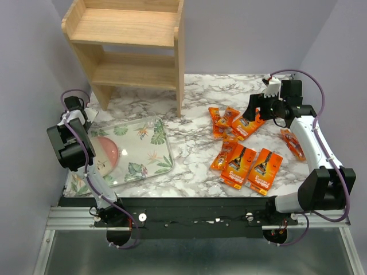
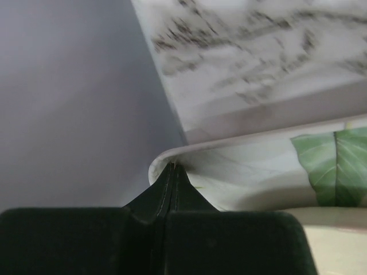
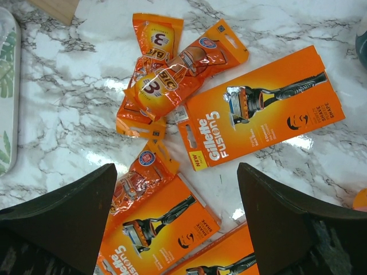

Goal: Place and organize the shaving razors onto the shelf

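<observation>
Hovering with right gripper (image 3: 178,169) spread wide and empty over shaving razors (image 1: 246,150) scattered flat at 3 o'clock, left gripper (image 2: 172,175) closed on nothing at 9 o'clock. Treat as probably light, stiff, slick card; pinch across one long edge, then carry to shelf (image 1: 129,63) at 11 o'clock

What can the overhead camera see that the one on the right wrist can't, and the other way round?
Only overhead: most of the wooden shelf, the pink plate and the left arm. Only the right wrist: the lettering on the orange razor packs, Gillette Fusion5 and BIC. Both: those packs scattered on the marble table, under the open right gripper.
</observation>
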Controlling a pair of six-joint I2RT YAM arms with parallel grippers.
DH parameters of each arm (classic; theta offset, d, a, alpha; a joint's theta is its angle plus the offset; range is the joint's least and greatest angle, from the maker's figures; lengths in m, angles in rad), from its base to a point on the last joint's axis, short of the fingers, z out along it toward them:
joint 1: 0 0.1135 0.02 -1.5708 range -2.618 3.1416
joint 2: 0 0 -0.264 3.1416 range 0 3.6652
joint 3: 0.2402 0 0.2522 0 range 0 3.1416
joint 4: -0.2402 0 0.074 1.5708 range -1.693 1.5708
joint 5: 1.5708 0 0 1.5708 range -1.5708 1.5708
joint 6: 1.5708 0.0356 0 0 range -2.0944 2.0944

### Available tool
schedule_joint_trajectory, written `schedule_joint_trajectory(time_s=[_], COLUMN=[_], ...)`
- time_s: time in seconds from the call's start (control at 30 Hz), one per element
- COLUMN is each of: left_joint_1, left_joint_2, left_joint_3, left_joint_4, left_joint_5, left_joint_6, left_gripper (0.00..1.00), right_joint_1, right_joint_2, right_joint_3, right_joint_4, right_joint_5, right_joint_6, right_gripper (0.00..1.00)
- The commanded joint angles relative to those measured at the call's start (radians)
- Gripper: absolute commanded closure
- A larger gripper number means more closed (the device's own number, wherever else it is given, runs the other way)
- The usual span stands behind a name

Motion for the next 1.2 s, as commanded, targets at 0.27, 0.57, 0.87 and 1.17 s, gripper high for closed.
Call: schedule_joint_trajectory(time_s=[0.27,0.57,0.87,1.17], left_joint_1=[-0.028,-0.045,-0.043,-0.045], left_joint_2=[0.092,-0.201,-0.495,-0.506], left_joint_3=[0.190,0.129,-0.120,-0.234], left_joint_4=[0.065,-0.140,0.121,0.806], left_joint_5=[0.036,0.390,0.533,0.530], left_joint_6=[0.036,-0.114,-0.560,-0.730], left_gripper=[1.00,0.82,0.29,0.24], right_joint_1=[0.001,0.048,0.312,0.479], right_joint_2=[-0.020,0.006,0.072,0.323], right_joint_3=[-0.011,0.156,0.240,0.483], right_joint_4=[-0.017,0.014,0.369,0.543], right_joint_5=[-0.006,-0.075,0.044,0.251], right_joint_6=[-0.019,-0.050,0.004,0.061], right_gripper=[0.06,0.06,0.00,0.00])
